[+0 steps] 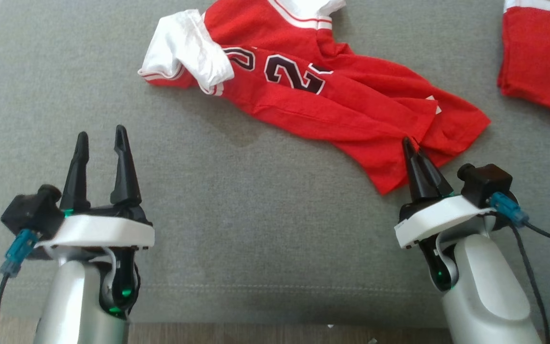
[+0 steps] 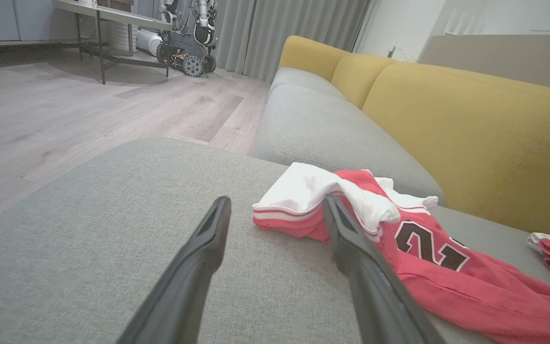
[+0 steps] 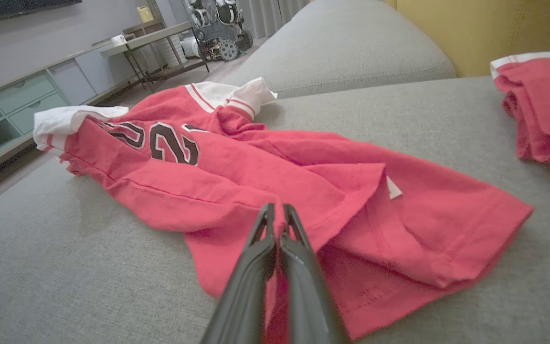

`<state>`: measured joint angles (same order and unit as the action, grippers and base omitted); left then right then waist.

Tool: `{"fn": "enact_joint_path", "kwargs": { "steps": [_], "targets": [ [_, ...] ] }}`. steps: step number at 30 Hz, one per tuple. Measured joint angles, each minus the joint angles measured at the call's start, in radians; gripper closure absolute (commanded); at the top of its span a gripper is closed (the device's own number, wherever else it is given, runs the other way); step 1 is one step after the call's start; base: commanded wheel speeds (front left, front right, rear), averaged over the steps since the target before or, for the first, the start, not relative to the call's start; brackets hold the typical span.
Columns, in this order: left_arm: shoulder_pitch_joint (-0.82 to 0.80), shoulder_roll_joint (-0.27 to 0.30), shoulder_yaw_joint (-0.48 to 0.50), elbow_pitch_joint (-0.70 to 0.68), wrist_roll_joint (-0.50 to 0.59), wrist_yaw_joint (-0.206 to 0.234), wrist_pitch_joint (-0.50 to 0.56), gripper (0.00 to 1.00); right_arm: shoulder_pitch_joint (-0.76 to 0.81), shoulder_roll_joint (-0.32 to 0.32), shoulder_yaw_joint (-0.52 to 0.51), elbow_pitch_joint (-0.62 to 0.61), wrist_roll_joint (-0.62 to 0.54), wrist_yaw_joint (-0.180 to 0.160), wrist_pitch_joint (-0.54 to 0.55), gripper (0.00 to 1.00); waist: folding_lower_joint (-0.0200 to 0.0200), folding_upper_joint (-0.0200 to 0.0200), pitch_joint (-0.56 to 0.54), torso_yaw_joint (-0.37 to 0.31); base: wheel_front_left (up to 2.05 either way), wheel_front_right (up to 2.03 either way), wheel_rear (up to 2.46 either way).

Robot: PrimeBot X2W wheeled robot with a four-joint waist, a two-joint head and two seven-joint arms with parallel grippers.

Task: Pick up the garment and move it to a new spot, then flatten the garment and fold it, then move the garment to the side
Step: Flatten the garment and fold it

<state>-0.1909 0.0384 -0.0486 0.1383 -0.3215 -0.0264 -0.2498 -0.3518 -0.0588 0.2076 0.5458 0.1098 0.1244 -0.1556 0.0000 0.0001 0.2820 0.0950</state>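
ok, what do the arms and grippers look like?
Both alike: the left gripper and right gripper each have two long tapered black fingers on a white plate atop a silver-grey forearm. A black camera box sits beside each, with a teal plug and dark cable. Green lights glow at the wrists.

Left jaws spread wide, pointing forward; right jaws pinched together, leaning left.

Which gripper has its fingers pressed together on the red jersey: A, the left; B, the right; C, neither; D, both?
B: the right gripper has its fingers pinched together on the lower edge of the jersey, while the left gripper stands open over the bare cushion, short of the cloth.
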Motion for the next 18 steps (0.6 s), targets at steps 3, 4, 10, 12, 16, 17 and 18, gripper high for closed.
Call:
{"fn": "enact_joint_path", "kwargs": {
  "steps": [3, 4, 10, 12, 16, 17, 18],
  "targets": [
    [0.0, 0.0, -0.001, 0.004, -0.007, 0.0, 0.0, 0.0, 0.001, -0.002, 0.002, -0.007, 0.0, 0.0, -0.01, 1.0, 0.0, 0.0, -0.013, -0.007, 0.0, 0.0, 0.0],
    [0.001, 0.0, -0.001, 0.005, -0.007, 0.001, 0.0, 0.0, 0.001, -0.004, 0.002, -0.012, 0.0, 0.0, -0.014, 1.0, 0.0, 0.0, -0.019, -0.009, 0.0, 0.0, 0.0],
    [0.005, 0.0, -0.004, 0.009, -0.007, 0.002, 0.0, 0.0, 0.0, -0.054, 0.003, -0.059, -0.009, 0.0, -0.003, 1.0, 0.0, 0.0, -0.059, -0.024, 0.0, 0.0, 0.0],
    [0.007, 0.0, -0.007, 0.01, -0.007, 0.009, 0.0, 0.0, -0.004, -0.091, -0.006, -0.081, -0.022, 0.0, 0.013, 1.0, 0.0, 0.0, -0.074, -0.029, 0.0, 0.0, 0.0],
    [0.025, 0.0, -0.012, 0.009, -0.017, 0.01, 0.0, 0.0, -0.048, -0.177, -0.039, -0.156, -0.084, 0.0, 0.04, 1.0, 0.0, 0.0, -0.103, -0.039, 0.0, 0.0, 0.0],
    [0.031, 0.0, -0.012, 0.009, -0.017, 0.013, 0.0, 0.0, -0.062, -0.196, -0.042, -0.182, -0.1, 0.0, 0.042, 1.0, 0.0, 0.0, -0.109, -0.042, 0.0, 0.0, 0.0],
    [0.037, 0.0, -0.013, 0.009, -0.017, 0.019, 0.0, 0.0, -0.072, -0.213, -0.04, -0.211, -0.118, 0.0, 0.049, 1.0, 0.0, 0.0, -0.115, -0.045, 0.0, 0.0, 0.0]
  ]
}}
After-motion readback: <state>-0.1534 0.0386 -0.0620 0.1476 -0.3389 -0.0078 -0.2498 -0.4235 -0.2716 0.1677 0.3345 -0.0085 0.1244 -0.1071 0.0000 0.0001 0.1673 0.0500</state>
